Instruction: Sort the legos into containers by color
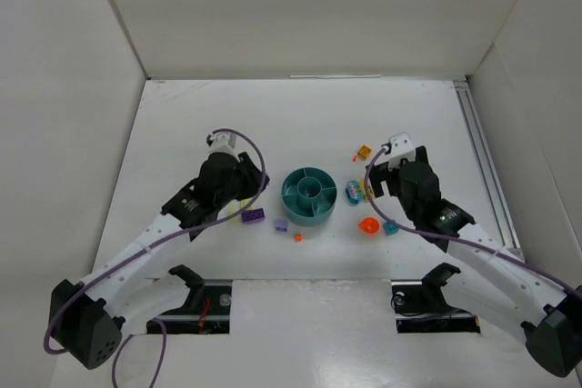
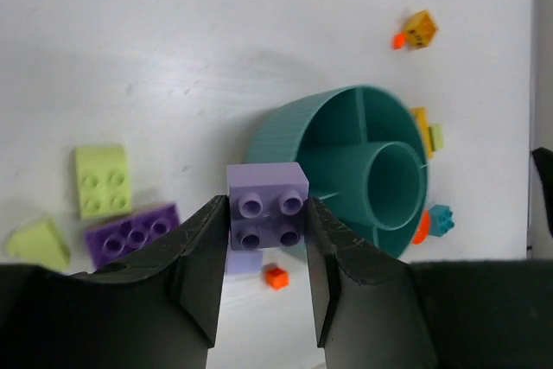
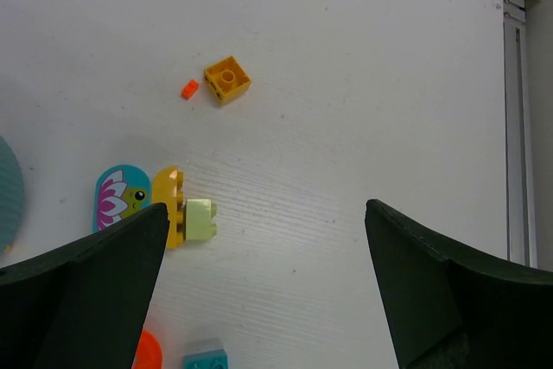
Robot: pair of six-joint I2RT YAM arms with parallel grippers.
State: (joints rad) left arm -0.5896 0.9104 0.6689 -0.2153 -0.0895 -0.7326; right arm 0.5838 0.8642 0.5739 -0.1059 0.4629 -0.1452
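Left claw (image 2: 266, 224): clenched on a pale purple brick (image 2: 267, 186), studs facing the wrist camera.
Right claw (image 3: 265, 212): released, fingers wide apart above the table (image 3: 346, 84).
Dish (image 2: 289, 131): near the held brick.
Loose bricks: dark purple brick (image 2: 131, 232) and green brick (image 2: 102, 181) lie left of the dish; yellow brick (image 3: 170, 205) on its right touches a pale green brick (image 3: 200, 219).

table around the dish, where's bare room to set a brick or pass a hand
Bare: the wide stretch between dish and back wall. Crowded: right of the dish around the orange piece, and near-left by the purple brick. Left tool holds a lilac brick.
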